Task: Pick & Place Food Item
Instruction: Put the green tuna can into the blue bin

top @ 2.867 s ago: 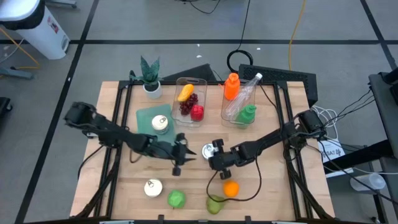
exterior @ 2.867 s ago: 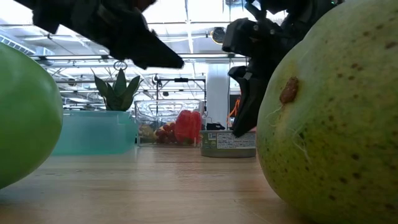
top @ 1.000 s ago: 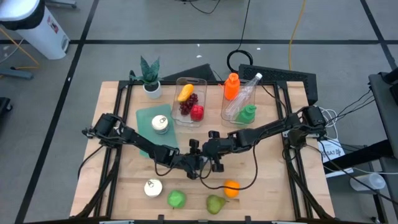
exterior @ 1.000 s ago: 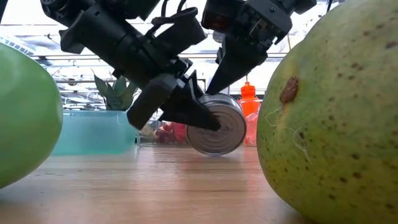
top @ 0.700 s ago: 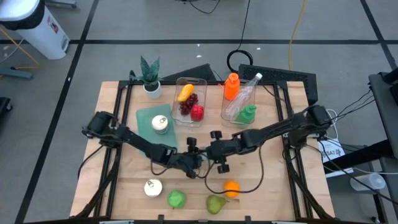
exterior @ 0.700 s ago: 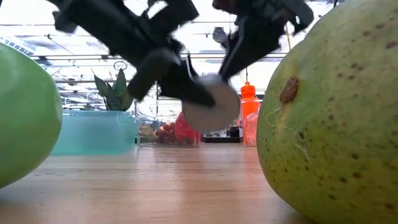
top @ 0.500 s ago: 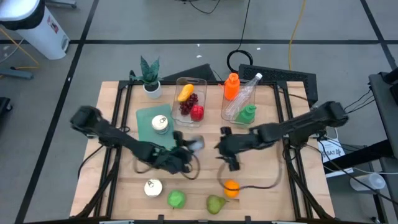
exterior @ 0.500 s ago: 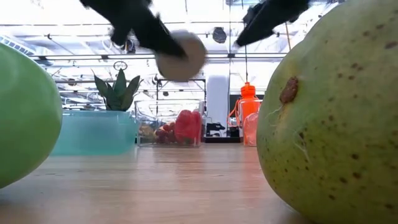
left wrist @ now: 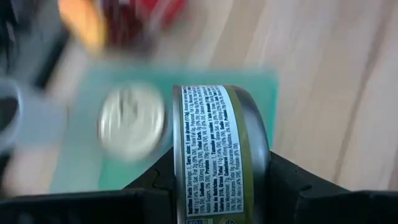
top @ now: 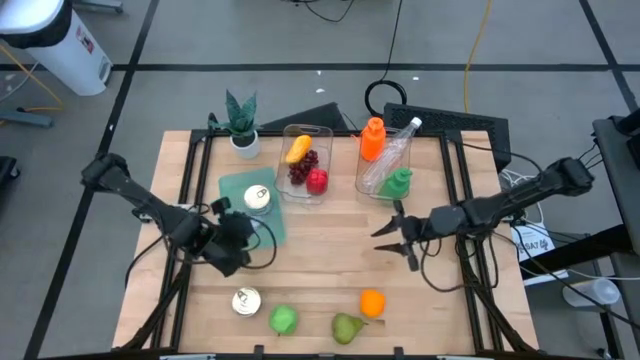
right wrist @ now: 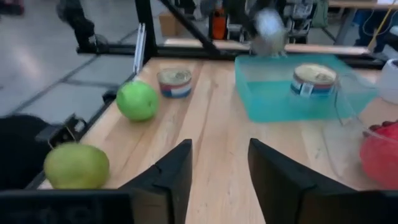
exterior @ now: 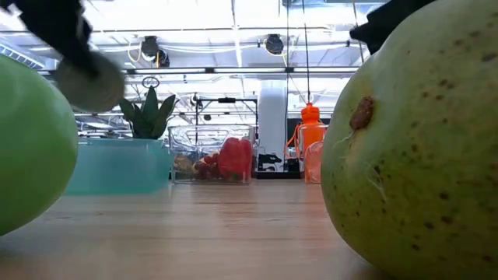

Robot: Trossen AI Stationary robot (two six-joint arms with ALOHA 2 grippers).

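**Handoff done, can heading for the tray**

You got the transfer through! A second earlier both grippers were crowded together at mid-table over the can; by this moment they had split. Your left gripper had carried the can off toward the left side, its fingers clenched on the can's ends, and hung just at the near edge of the green tray. The left wrist view put the tray right under the can, with another can already sitting in it.

Your right gripper had let go and backed away to the right, jaws spread and empty, well apart from the can now.

That left you, by my reading, one short step: lower the can into the tray beside the one already there, then release. Watch the spacing, since the seated can took up part of the tray floor.
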